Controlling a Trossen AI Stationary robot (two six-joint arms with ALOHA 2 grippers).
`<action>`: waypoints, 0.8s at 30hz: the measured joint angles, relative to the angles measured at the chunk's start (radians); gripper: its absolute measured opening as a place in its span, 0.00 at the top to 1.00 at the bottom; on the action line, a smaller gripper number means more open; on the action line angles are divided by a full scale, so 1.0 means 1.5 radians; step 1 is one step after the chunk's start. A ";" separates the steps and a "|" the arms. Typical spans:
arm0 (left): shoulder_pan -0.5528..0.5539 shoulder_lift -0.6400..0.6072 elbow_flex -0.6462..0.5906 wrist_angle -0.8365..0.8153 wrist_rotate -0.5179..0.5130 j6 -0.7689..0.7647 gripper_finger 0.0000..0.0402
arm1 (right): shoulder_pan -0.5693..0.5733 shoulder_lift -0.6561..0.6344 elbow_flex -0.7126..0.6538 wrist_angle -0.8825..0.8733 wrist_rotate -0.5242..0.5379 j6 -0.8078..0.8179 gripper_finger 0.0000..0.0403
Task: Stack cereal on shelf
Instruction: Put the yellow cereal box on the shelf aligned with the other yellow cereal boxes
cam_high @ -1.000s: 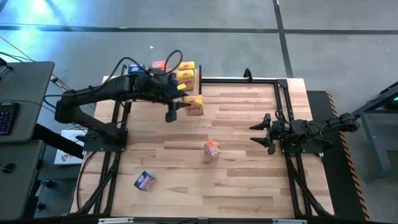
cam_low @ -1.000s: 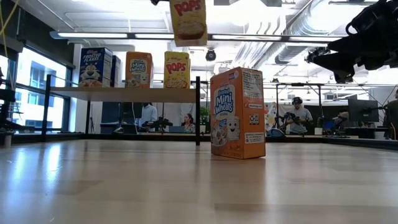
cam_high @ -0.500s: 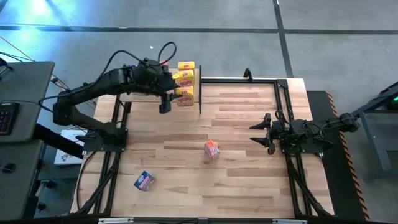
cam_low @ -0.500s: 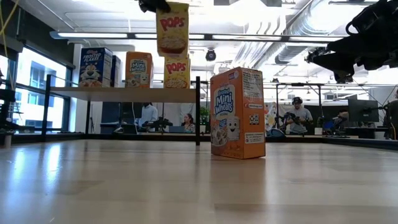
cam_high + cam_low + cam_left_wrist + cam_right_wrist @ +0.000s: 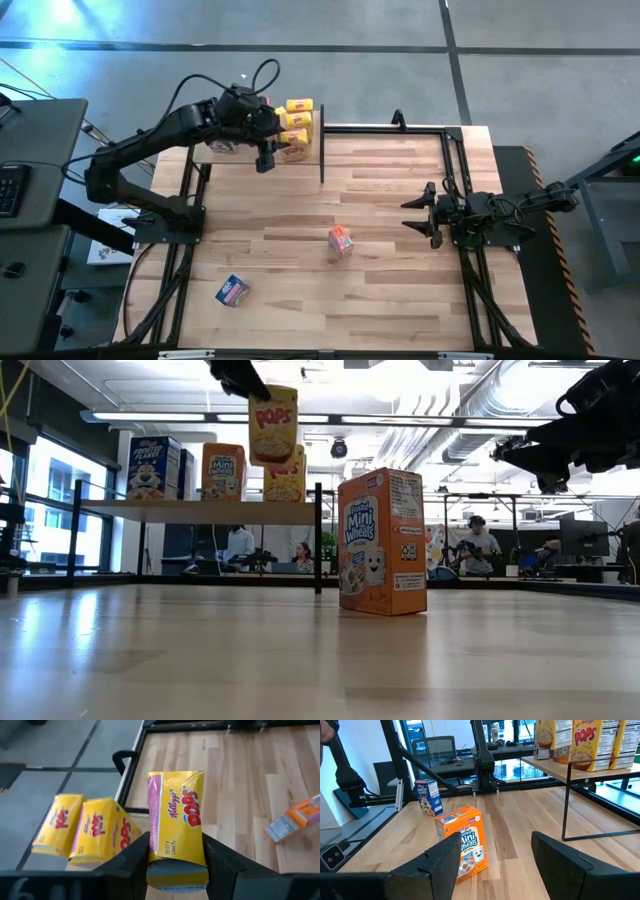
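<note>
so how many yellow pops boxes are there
3: one yellow box in the jaws of the left gripper, two yellow boxes standing on the shelf. Others may be hidden.

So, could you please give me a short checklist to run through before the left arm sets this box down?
1. Left gripper shut on the yellow box: ok.
2. Held box above the shelf: ok.
3. Held box upright: ok, roughly.
4. Clear of the yellow box standing on the shelf: cannot tell.
5. Right gripper away from the shelf: ok.
6. Orange box and blue box away from the shelf: ok.
</note>
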 joint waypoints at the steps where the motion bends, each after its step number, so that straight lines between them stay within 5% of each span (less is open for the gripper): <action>1: 0.003 0.000 -0.003 -0.001 0.001 0.002 0.66 | 0.000 0.000 0.000 0.000 0.000 0.000 0.42; 24: 0.060 0.069 -0.012 0.045 0.034 0.029 0.66 | 0.000 0.000 0.000 0.000 0.000 0.000 0.42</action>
